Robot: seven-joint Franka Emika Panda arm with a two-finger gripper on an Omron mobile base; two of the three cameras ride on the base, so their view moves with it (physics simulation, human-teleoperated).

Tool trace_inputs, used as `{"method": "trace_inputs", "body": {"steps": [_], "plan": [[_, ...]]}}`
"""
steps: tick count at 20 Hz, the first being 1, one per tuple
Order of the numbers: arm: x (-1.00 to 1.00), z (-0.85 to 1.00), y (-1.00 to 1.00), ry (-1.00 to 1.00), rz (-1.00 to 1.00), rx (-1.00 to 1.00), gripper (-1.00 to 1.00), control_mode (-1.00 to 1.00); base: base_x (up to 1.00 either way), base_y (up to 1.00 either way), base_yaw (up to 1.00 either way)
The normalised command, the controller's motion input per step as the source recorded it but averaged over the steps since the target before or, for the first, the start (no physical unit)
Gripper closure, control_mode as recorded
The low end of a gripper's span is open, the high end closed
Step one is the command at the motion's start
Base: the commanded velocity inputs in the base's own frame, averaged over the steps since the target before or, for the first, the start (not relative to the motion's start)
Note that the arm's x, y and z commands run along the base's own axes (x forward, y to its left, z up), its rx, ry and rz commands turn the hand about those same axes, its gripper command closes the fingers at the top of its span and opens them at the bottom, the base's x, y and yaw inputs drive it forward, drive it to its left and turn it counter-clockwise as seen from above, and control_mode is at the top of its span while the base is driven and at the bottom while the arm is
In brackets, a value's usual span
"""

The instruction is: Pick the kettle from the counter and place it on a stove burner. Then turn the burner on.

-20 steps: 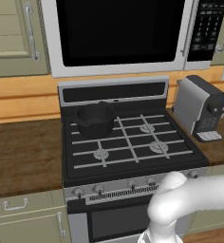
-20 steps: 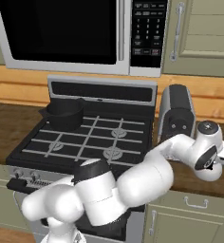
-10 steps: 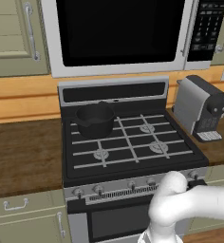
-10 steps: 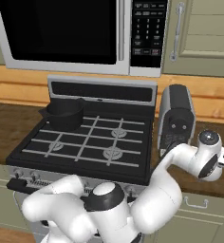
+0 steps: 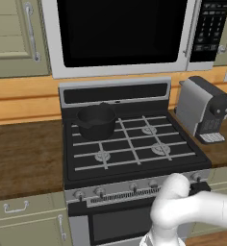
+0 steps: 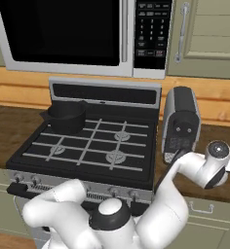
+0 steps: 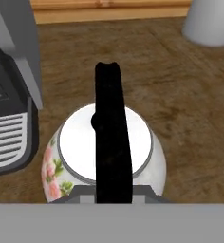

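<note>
Dark wood-grain counter (image 7: 180, 99) fills my hand view, the coffee machine (image 7: 9, 95) at the left edge — and the kettle (image 7: 104, 159) sits low centre, right beneath me. My jaws stood wide a second ago; now they have snapped together on its black arched handle (image 7: 111, 137). I judge the grasp made, so lifting toward a stove burner (image 5: 159, 148) comes next.
</note>
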Motion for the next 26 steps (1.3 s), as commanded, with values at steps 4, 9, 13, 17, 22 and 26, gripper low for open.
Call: {"method": "trace_inputs", "body": {"steps": [4, 9, 13, 17, 22, 26], "plan": [[-0.09, 0.00, 0.12, -0.01, 0.03, 0.00, 1.00, -1.00, 0.00, 0.00, 0.00], [-0.84, 0.14, 0.25, -0.24, 0.09, -0.02, 1.00, -1.00, 0.00, 0.00, 0.00], [-0.94, 0.42, 0.50, -0.22, 0.23, 0.00, 1.00, -1.00, 0.00, 0.00, 0.00], [-0.32, 0.56, 1.00, -0.23, 0.35, -0.10, 1.00, -1.00, 0.00, 0.00, 0.00], [-0.12, 0.92, 0.98, -0.21, 0.43, -0.03, 1.00, -1.00, 0.00, 0.00, 0.00], [-0.01, 0.89, 0.96, -0.16, 0.49, 0.00, 1.00, -1.00, 0.00, 0.00, 0.00]]}}
